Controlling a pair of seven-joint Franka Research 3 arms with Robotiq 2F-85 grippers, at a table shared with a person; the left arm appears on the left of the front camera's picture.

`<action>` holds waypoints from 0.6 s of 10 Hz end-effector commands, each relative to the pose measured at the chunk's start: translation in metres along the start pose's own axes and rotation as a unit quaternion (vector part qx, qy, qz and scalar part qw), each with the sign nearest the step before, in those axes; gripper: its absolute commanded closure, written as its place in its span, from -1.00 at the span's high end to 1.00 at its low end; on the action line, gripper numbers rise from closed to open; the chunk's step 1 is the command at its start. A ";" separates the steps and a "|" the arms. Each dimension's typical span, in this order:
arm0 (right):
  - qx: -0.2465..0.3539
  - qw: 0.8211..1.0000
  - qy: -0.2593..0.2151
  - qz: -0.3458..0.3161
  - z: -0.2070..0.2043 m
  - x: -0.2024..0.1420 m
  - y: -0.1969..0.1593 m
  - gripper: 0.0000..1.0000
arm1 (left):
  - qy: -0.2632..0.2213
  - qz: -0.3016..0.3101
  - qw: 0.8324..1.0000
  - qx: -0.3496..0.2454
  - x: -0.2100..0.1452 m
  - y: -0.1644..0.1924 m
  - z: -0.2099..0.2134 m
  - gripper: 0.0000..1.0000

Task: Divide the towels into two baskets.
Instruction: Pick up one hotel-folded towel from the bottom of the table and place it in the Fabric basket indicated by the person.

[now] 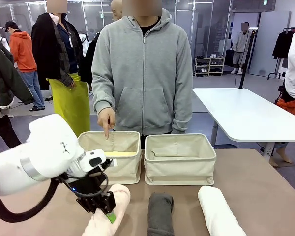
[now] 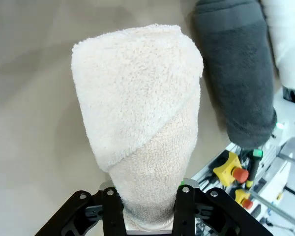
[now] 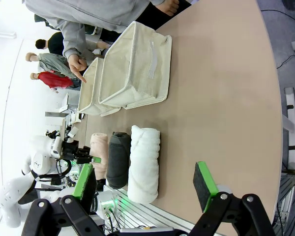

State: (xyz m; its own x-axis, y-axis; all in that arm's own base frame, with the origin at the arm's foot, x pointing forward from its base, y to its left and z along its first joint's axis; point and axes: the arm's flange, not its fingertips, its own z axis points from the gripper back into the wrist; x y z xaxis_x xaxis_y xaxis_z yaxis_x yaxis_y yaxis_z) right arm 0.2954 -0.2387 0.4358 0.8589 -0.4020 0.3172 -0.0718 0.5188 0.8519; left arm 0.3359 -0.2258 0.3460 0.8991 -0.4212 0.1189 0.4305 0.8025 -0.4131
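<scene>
Your left gripper [image 1: 104, 209] is clamping the cream towel [image 2: 137, 113]. In the left wrist view its two fingers [image 2: 114, 211] are pressing on either side of the roll's near end, and the roll is running away from the camera. From the front, that towel is sitting at the near left of the table [image 1: 265, 187]; you cannot tell whether it is resting on the surface or raised off it.

Just beside it, toward the middle, the dark grey towel [image 1: 161, 214] is lying lengthwise. The white towel [image 1: 220, 212] is lying farther to the right and angling a little.

Your right gripper [image 3: 144, 172] is standing open, its green pads [image 3: 203, 178] wide apart and gripping nothing. It is hanging over the table and looking across at the towels.

The two baskets are standing side by side at the far side of the table. The left basket [image 1: 113, 167] is holding the pale yellow towel [image 1: 120, 154], which is lying flat inside, and the right basket [image 1: 180, 164] is standing just beside it.

A person in a grey hoodie is standing behind them, and one hand [image 1: 106, 122] is pointing a finger down at the left basket's far rim.
</scene>
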 end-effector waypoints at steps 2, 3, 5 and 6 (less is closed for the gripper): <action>0.002 1.000 -0.002 0.003 0.002 -0.001 0.002 1.00 | 0.032 -0.123 0.992 0.007 -0.078 0.004 0.065 -0.55; 0.002 1.000 -0.002 0.003 0.002 -0.001 0.002 1.00 | 0.044 -0.188 0.981 0.033 -0.081 0.003 0.080 -0.55; 0.002 1.000 -0.002 0.003 0.002 -0.001 0.002 1.00 | 0.053 -0.277 0.958 0.055 -0.090 0.003 0.102 -0.55; 0.002 1.000 -0.002 0.003 0.002 -0.001 0.002 1.00 | 0.041 -0.296 0.952 0.065 -0.094 0.002 0.109 -0.55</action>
State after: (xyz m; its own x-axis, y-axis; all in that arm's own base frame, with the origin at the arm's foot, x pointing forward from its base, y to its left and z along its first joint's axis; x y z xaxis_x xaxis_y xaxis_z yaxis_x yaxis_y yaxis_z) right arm 0.2953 -0.2388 0.4359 0.8588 -0.4021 0.3175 -0.0719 0.5190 0.8518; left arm 0.2942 -0.1617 0.4505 0.5345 -0.8267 0.1758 0.8412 0.5003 -0.2051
